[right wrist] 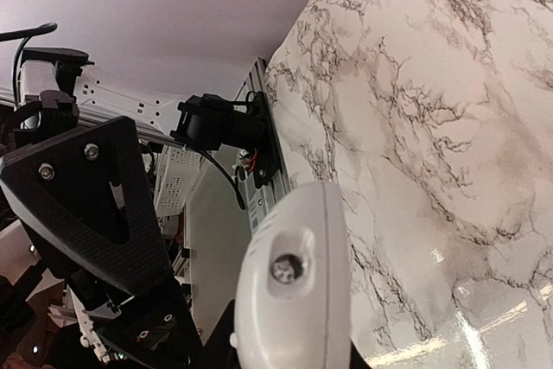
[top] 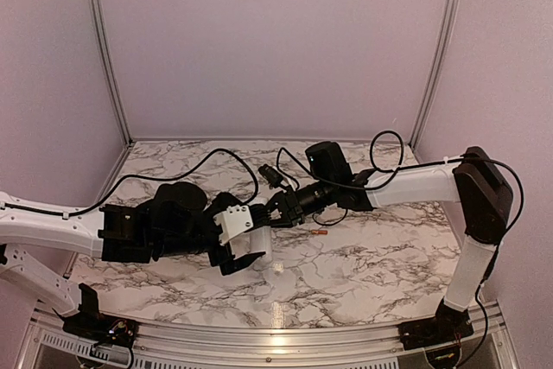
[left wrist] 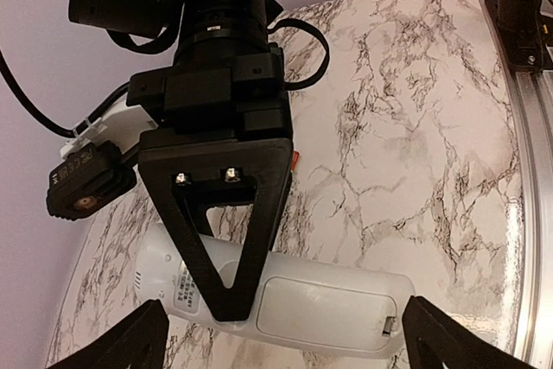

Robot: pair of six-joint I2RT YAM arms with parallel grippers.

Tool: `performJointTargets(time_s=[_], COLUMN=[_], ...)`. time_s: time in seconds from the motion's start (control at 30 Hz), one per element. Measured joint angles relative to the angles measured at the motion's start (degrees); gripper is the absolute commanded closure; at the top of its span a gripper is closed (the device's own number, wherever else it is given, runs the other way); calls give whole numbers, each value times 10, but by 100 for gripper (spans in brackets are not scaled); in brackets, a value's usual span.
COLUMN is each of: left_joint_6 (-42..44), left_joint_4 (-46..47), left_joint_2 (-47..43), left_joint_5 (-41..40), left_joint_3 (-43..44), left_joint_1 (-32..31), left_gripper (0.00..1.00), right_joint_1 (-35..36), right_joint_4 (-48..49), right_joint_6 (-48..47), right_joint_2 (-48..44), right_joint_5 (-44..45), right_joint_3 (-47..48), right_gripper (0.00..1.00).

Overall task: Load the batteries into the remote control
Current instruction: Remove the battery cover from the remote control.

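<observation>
- Two pincers meet at the remote control (left wrist: 294,304), near the middle of the marble table (left wrist: 415,127).
- Right gripper (top: 276,212): clenched on the remote. One black triangular finger (left wrist: 216,213) lies flat across the handset's plain white back, part-way along its length. The opposite finger is hidden underneath.
- Left gripper (left wrist: 285,334): released, jaws spread as wide as they go. Its two dark fingertips (left wrist: 458,339) stand just beyond the two ends of the remote. From the left wrist view I cannot tell whether either tip touches it.
- In the right wrist view the remote shows end-on as a rounded white cap, just beside the right pincer's finger.
- The remote is lifted off the table.
- An orange battery (top: 320,232) lies loose on the marble, just right of the right gripper, apart from the remote and held by nothing.
</observation>
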Motion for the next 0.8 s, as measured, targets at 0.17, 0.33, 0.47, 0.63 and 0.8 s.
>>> performJointTargets(time_s=[0.17, 0.33, 0.47, 0.63, 0.8], left_joint_6=[-7, -11, -16, -18, -20], left_joint_4=[-12, -17, -23, -24, -23], left_joint_2=[5, 16, 23, 24, 27], left_joint_5=[7, 9, 9, 9, 9], left_joint_3=[0, 0, 0, 1, 1], left_joint_1=[0, 4, 7, 7, 9], left_gripper=[1, 1, 2, 3, 5], right_joint_1=[0, 0, 0, 0, 0], right_joint_4=[1, 6, 12, 15, 16], right_joint_6=[3, 7, 12, 13, 13], right_joint_2=[0, 0, 0, 0, 0], right_joint_5=[-4, -9, -10, -10, -9], right_joint_3=[0, 0, -2, -4, -5], right_gripper=[100, 100, 100, 100, 100])
